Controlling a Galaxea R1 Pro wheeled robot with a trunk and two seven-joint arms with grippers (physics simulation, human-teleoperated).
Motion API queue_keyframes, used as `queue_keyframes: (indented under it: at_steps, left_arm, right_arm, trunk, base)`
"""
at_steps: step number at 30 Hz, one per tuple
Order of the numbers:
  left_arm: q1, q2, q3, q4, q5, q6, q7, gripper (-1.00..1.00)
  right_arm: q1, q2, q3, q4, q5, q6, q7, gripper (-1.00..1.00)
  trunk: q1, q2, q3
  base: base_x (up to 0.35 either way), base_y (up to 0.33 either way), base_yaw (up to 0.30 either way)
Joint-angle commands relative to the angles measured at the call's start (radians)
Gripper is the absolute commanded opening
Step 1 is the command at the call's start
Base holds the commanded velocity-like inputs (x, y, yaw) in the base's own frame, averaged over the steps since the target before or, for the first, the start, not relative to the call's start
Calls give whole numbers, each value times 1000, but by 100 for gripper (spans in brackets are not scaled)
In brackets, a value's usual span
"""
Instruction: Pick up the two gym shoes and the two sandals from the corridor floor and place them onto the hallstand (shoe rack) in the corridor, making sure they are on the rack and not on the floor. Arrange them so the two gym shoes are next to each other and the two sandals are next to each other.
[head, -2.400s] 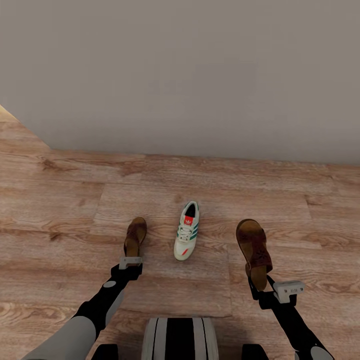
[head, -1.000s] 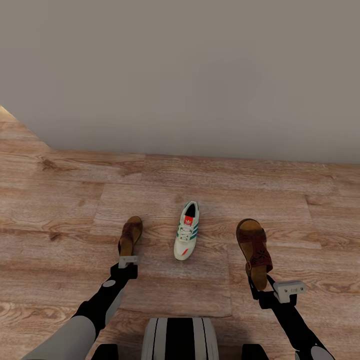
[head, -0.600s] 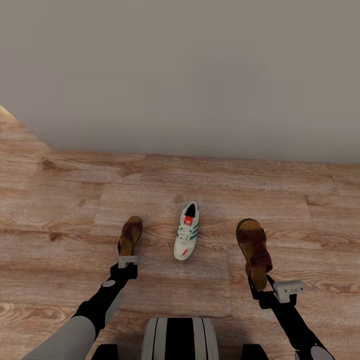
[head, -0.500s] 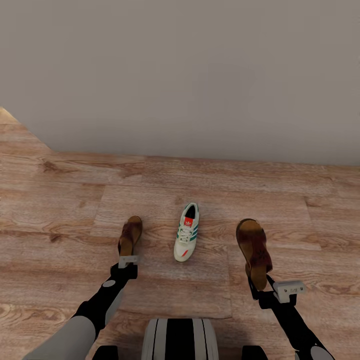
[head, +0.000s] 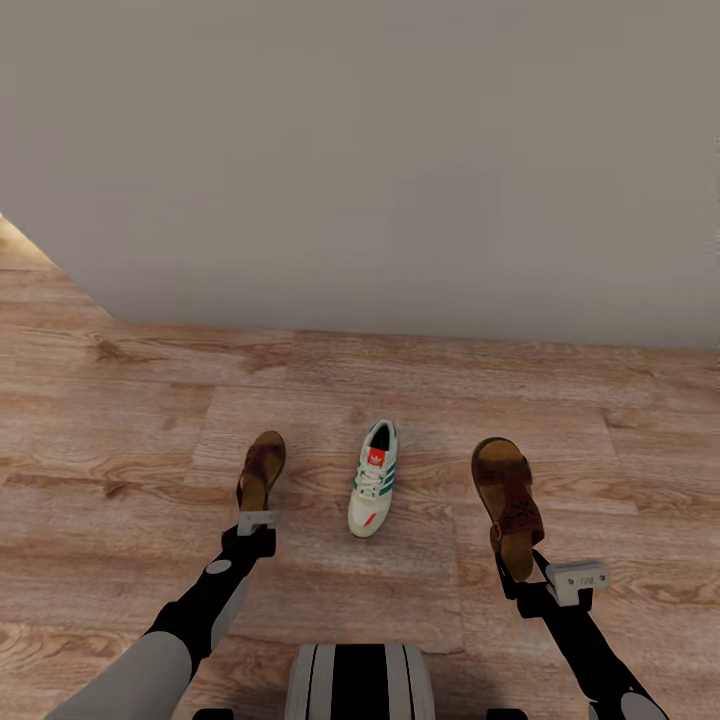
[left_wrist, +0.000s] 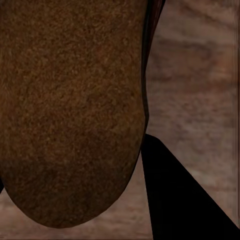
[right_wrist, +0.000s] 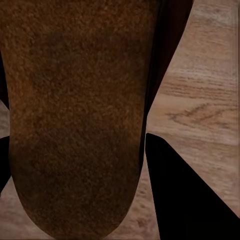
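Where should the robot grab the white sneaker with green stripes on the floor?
Probably at the heel collar of the gym shoe, coming down from above. It lies upright on the floor, alone between the two held sandals, heel end pointing away toward the wall, and its open top gives a rim to pinch. Both tools look busy with a sandal, so one must be freed first.

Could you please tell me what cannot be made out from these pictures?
- Left pincer: head view, jaws hidden behind the dark brown leather sandal.
- Right pincer: jaws hidden under the second brown sandal.
- Wrist views: each sandal's brown footbed blocks most of the wood-grain plank floor.
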Motion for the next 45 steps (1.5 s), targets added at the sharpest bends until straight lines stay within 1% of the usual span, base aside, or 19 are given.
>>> queue_keyframes:
  at_steps: [1, 12, 18, 19, 20, 22, 24, 27, 28, 30, 31, 34, 35, 37, 38, 40, 41, 44, 45]
  left_arm:
    - [0, 0, -2, 1, 0, -2, 4, -100]
    - [0, 5, -1, 1, -2, -1, 4, -100]
    - [0, 10, -1, 9, -3, -2, 5, -100]
    - [10, 11, -2, 5, -3, -2, 5, -100]
    - [60, 16, 1, -4, -3, -4, 5, -100]
    - [69, 18, 2, -6, -3, -7, 5, -100]
    - [99, 23, 4, -9, 2, -41, 4, -100]
    - [121, 24, 5, -9, 3, -78, 4, -100]
    - [138, 24, 5, -9, 3, -103, 3, -100]
    - [156, 24, 5, -9, 2, -126, 3, -100]
    - [175, 24, 5, -9, 2, -148, 4, -100]
    - [204, 24, 5, -10, 1, -184, 4, -100]
    - [223, 24, 5, -10, 1, -209, 4, -100]
    - [241, 24, 5, -10, 0, -233, 4, -100]
    - [259, 24, 5, -10, -1, -255, 4, -100]
    - [275, 24, 5, -10, -1, -274, 4, -100]
    - [290, 24, 4, -10, -1, -290, 4, -100]
    - [310, 24, 4, -11, -2, -313, 4, -100]
    - [322, 24, 5, -11, -2, -328, 4, -100]
  right_arm:
    - [0, 1, -2, 0, 8, -3, 5, -100]
    - [0, 2, -2, 0, 8, -3, 5, -100]
    - [0, 6, 0, 1, 8, -3, 5, -100]
    - [0, 6, 1, 1, 8, -4, 5, -100]
    - [0, 8, 2, 7, 10, -4, 3, -100]
    - [1, 8, 2, 18, 11, -4, 3, -100]
    - [2, 8, 1, 70, 12, -5, 2, -100]
    - [3, 7, -1, 101, 12, -6, 2, -100]
    - [3, 6, -6, 126, 12, -7, 1, -100]
    - [3, 6, -18, 153, 12, -8, 1, -100]
    - [3, 6, -35, 180, 12, -10, 1, -100]
    - [3, 6, -66, 213, 11, -19, 2, -100]
    - [3, 6, -85, 233, 11, -30, 2, -100]
    - [3, 7, -101, 252, 11, -44, 2, -100]
    - [3, 7, -116, 272, 11, -63, 2, -100]
    - [3, 7, -130, 293, 11, -85, 1, -100]
    - [3, 7, -143, 312, 11, -109, 1, -100]
    - [3, 8, -159, 343, 10, -147, 0, -100]
    - [3, 8, -169, 365, 10, -171, 0, -100]
  trunk:
    - [0, 0, 4]
    - [-5, 3, 46]
    - [-8, 4, 69]
    - [-9, 4, 73]
    - [-9, 5, 77]
    - [-10, 5, 86]
    - [-11, 5, 96]
    - [-12, 6, 112]
    - [-13, 6, 117]
    - [-14, 7, 127]
    - [-14, 7, 132]
    - [-15, 8, 148]
    - [-16, 8, 153]
    - [-17, 9, 163]
    - [-17, 9, 169]
    - [-18, 9, 179]
    - [-18, 9, 184]
    - [-20, 10, 200]
    - [-20, 10, 205]
  base:
    - [0, 0, 0]
    - [0, 0, 0]
    - [0, 0, 0]
    - [0, 0, 0]
    - [0, 0, -6]
    - [0, 0, -64]
    - [0, 0, -144]
    - [0, 0, -159]
    - [0, 0, -166]
    - [0, 0, -168]
    - [0, 0, -171]
    - [0, 0, -172]
    - [0, 0, -173]
    - [0, 0, -173]
    - [0, 0, -173]
    - [0, 0, -174]
    - [0, 0, -174]
    - [0, 0, -174]
    - [0, 0, -174]
